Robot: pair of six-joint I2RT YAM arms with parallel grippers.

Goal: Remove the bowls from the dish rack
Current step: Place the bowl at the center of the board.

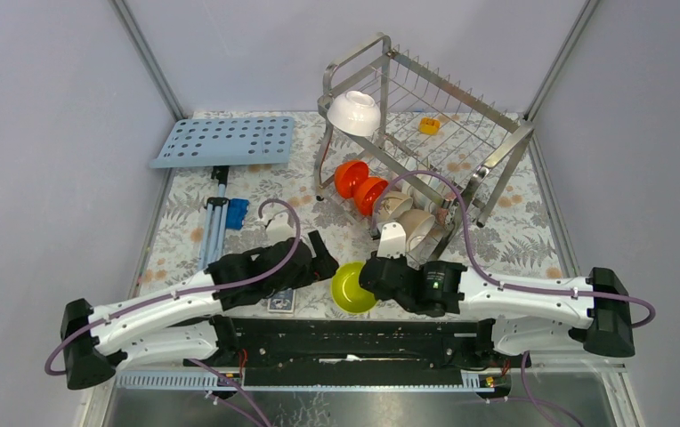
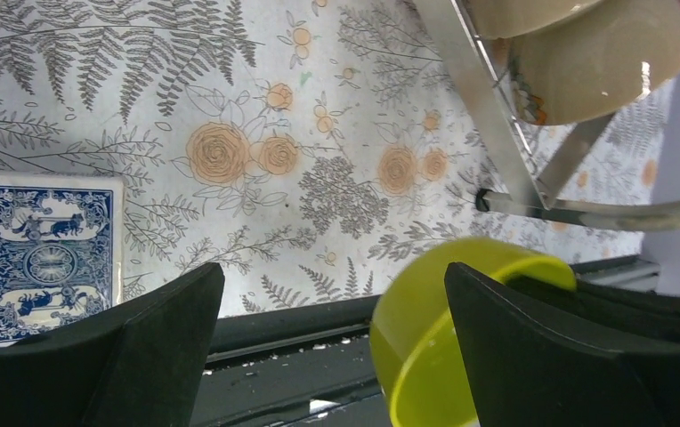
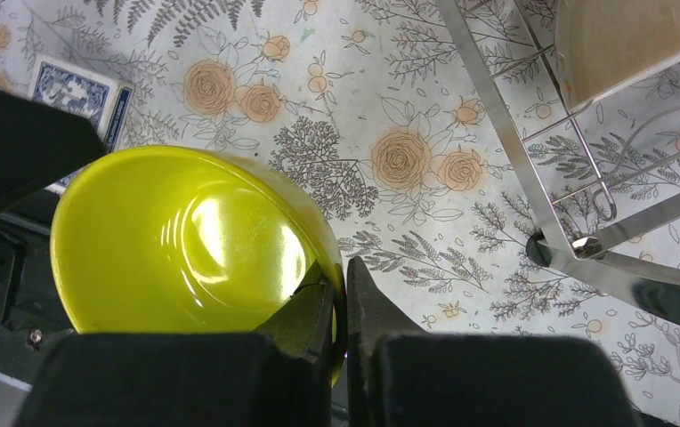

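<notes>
1. Grey-walled cell, where a fern-and-rose printed tablecloth (image 1: 185, 222) is being used as the work surface.
2. Small round glossy yellow-green bowl (image 1: 352, 286): is being held out of the rack, tilted on edge, low by the near table edge, between the two arms.
3. Right gripper (image 3: 344, 276): is being pinched onto this bowl's thin rim, one finger inside, one outside.
4. Left gripper (image 2: 332, 294): is being held wide apart with nothing between its fingers. The bowl is lying just beside its right finger; contact cannot be told.
5. Large shiny steel wire dish rack (image 1: 425, 133): is being shown beyond the right gripper, which is the nearer arm.
6. Round white glossy bowl (image 1: 355, 112) on the upper tier, two orange-red bowls (image 1: 360, 185) and beige bowls (image 1: 408, 218) below: are being judged not yet unloaded.
7. Bare cloth just beyond the held bowl is being judged the likely set-down spot.
</notes>
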